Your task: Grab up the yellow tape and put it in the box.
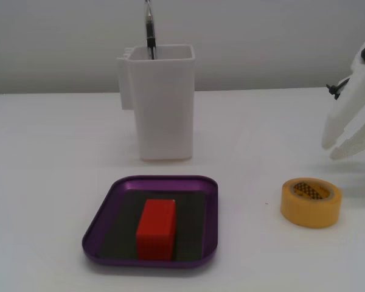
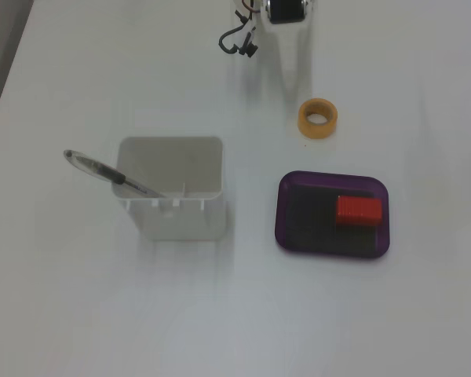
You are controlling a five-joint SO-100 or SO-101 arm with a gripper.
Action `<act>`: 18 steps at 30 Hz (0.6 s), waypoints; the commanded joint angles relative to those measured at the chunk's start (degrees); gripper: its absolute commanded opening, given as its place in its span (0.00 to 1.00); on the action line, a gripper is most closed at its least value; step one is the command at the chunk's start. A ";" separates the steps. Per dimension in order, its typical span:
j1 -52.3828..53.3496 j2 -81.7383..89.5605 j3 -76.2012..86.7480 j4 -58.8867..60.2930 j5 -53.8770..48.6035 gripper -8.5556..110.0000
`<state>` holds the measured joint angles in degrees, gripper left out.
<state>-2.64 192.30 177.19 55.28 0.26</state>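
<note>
Since nothing is in my grip yet, the task is at its start: tape on the table, box without it.

Left to right in the low fixed view: the white container point(image 1: 163, 103) stands at the back with a pen point(image 1: 149, 30) sticking up out of it. In front of it, nearer the camera, the box point(image 1: 103, 210) lies flat with a red block point(image 1: 156, 229) on its dark floor. Right of the box, apart from it, the tape point(image 1: 311, 202) lies flat on the table, hole up, dark core showing. Above and behind the tape, at the right edge, my gripper point(image 1: 336, 145) hangs in the air, tips pointing down-left, not touching the tape. Fingers look slightly spread, a thin gap between the two white tips, nothing between them.

In the top-down fixed view the layout is mirrored: container point(image 2: 171, 196) with pen point(image 2: 110, 174) on the left, box point(image 2: 286, 220) and block point(image 2: 359, 210) lower right, tape point(image 2: 319, 118) above the box and near it. My arm comes in at the top edge; the fingers there are too washed out against the table to read.

Done: nothing that shows. Left, as I judge it: lower onto the tape, close on the ring, lift, carry to the box, drop it in the free floor beside the block.
</note>
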 commanded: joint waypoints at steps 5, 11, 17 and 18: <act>0.26 5.45 -7.29 0.18 -1.32 0.07; 0.26 5.10 -8.00 0.26 -1.76 0.07; 0.18 -8.70 -13.54 -0.70 -1.23 0.07; -0.09 -12.30 -15.73 -0.70 -1.14 0.07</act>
<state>-2.64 187.12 167.61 55.28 -1.14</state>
